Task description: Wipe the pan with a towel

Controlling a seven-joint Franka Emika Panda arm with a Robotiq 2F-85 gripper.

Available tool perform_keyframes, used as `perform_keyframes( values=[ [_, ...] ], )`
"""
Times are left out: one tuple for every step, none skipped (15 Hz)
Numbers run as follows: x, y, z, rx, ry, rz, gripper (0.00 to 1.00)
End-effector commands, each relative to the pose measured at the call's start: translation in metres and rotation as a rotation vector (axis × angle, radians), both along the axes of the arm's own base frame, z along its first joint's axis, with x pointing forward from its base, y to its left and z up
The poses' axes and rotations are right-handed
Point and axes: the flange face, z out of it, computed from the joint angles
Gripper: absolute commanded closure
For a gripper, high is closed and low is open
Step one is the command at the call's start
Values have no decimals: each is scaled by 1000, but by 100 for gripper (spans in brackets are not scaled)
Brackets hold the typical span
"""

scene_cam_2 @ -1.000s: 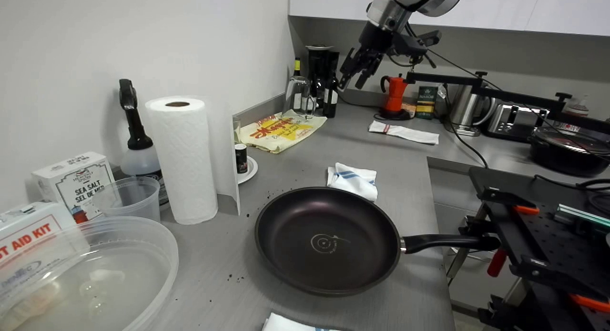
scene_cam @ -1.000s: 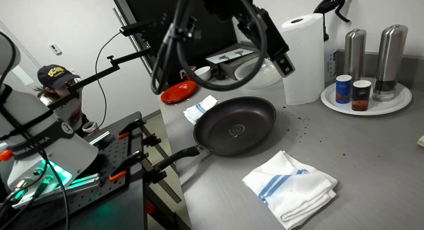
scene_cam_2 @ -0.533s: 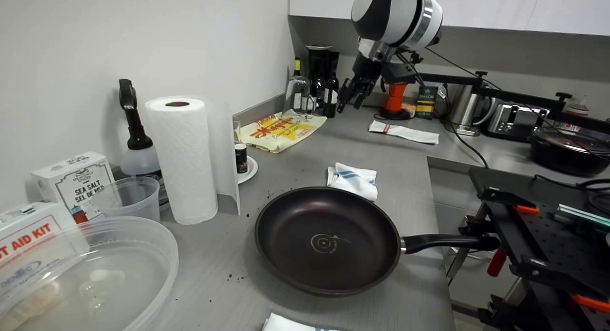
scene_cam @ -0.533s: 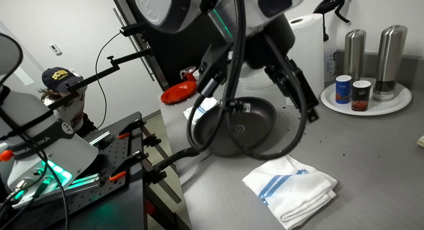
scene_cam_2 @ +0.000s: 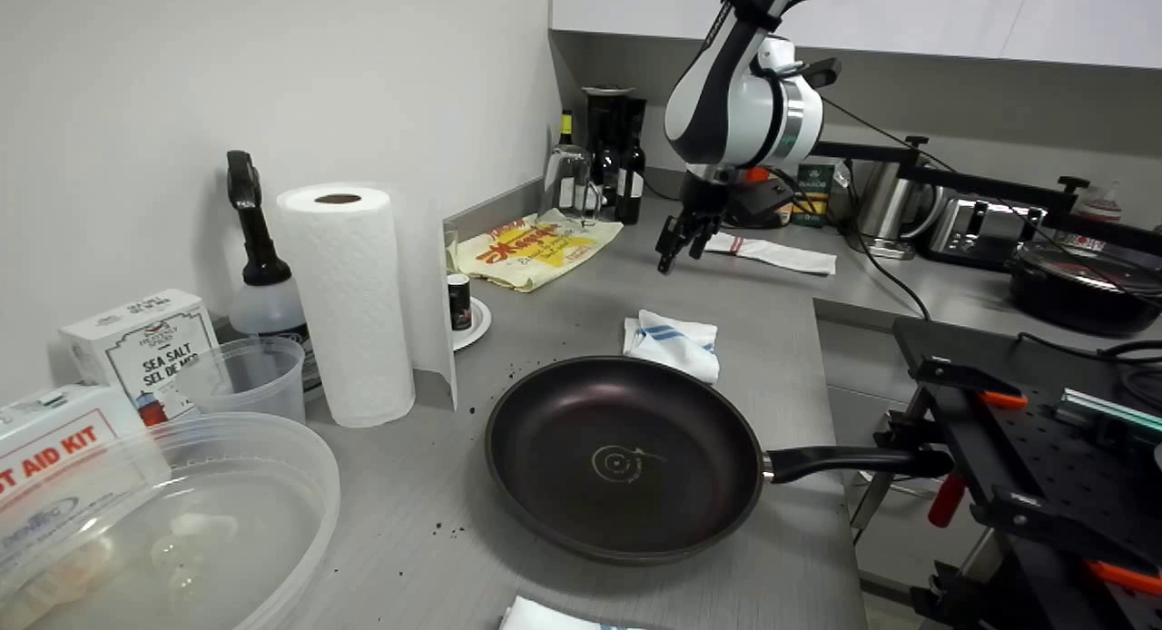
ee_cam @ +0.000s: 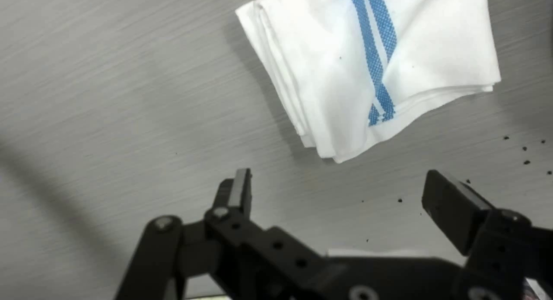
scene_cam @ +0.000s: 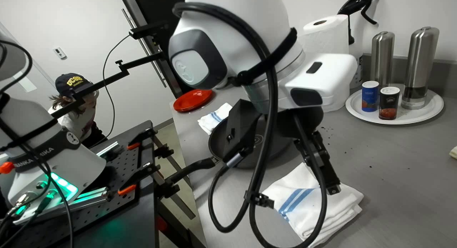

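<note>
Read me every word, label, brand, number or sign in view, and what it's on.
"SEA SALT SEL DE MER": white cardboard box
"ST AID KIT", cut off: white box with red lettering
"ANKA", "MIKA", crossed by cables: white robot base
"NABOB", small, probably: dark green packet
Too small or blurred: both boxes' small print, navy cap, yellow printed bag, blue cylindrical shaker, black cylindrical shaker, dark glass bottles, round black frying pan (centre mark).

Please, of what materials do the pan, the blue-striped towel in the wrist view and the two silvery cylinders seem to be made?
Pan: probably metal with a dark satin coating, judging by its soft sheen.
Towel: matte woven cloth, perhaps cotton; weave shows in its stripes.
Silvery cylinders: likely satin metal, from their soft vertical highlights.
</note>
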Motion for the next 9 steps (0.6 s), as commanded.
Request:
perform_keyframes(
  values=[
    [9,6,-29,16,0,-57,0],
    [11,9,-34,33,1,-74,0],
    [13,11,-41,44,11,-83,0],
    [15,15,-47,56,19,-99,0],
    [16,17,-52,65,25,-114,0],
    [16,17,-57,71,29,-129,0],
    [16,17,-61,75,34,-141,0],
    [15,17,-65,76,39,-152,0],
    [14,16,-68,79,45,-163,0]
  ],
)
